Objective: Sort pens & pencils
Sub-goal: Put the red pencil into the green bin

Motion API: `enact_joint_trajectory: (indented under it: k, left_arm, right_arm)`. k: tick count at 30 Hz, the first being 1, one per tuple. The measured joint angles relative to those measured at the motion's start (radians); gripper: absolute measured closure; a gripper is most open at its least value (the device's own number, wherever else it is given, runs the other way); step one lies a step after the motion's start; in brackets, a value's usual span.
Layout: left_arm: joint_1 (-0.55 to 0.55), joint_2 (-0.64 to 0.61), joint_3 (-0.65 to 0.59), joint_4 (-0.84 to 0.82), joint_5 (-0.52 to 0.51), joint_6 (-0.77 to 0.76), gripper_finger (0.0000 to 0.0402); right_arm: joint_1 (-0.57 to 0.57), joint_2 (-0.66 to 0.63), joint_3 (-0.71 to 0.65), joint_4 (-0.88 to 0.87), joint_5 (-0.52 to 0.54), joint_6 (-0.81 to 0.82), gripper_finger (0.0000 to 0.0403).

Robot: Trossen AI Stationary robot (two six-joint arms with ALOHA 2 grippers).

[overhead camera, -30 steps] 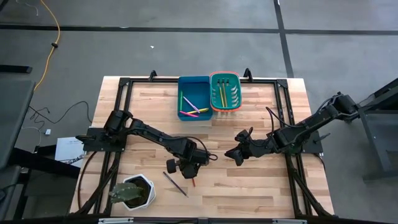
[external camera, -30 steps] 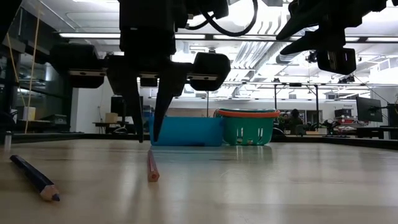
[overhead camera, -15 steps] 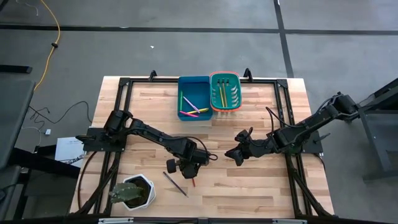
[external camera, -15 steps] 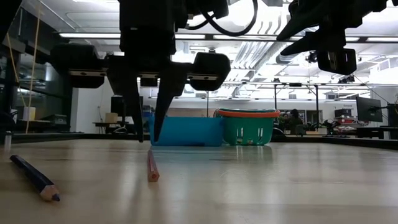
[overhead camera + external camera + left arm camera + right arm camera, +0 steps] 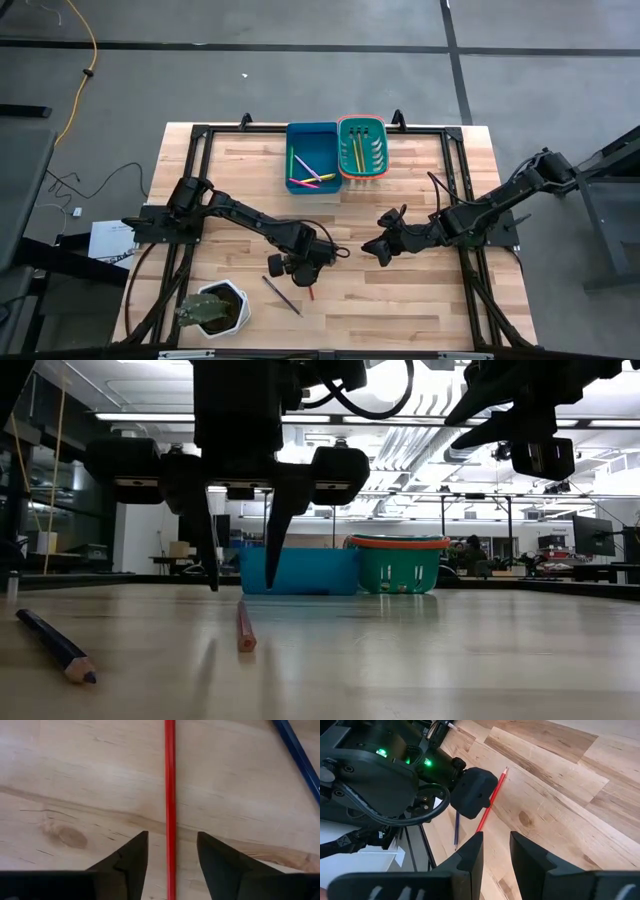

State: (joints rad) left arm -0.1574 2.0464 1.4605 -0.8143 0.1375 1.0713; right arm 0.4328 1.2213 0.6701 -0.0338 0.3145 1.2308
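- Far left on your table there's a white pot with a plant in it, sitting near the front edge.
- Just right of that pot you've got a dark blue pencil lying loose on the wood, and a red pencil a bit further right.
- Your left gripper hangs right over that red pencil with its fingers spread, one tip on each side, not touching it. Nothing's pinched.
- Back middle, the blue bin holds a few sticks: pink, yellow and green ones, lying crossed near its front.
- Touching it on the right is the green basket with the orange rim, with a couple of yellowish-green sticks lying lengthwise in it.
- Your right gripper waits mid-table, well apart from the bins, fingers slightly parted with nothing between them.
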Motion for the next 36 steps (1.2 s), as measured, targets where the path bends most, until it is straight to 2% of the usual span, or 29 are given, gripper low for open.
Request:
enact_joint_trajectory:
  k: [11, 36]
  left_arm:
    - [0.001, 0.000, 0.000, 0.008, 0.016, 0.023, 0.0285]
    - [0.001, 0.051, 0.000, 0.019, 0.015, 0.006, 0.0286]
  right_arm:
    - [0.000, 0.000, 0.000, 0.000, 0.000, 0.000, 0.0316]
    - [0.000, 0.000, 0.000, -0.007, 0.000, 0.000, 0.0316]
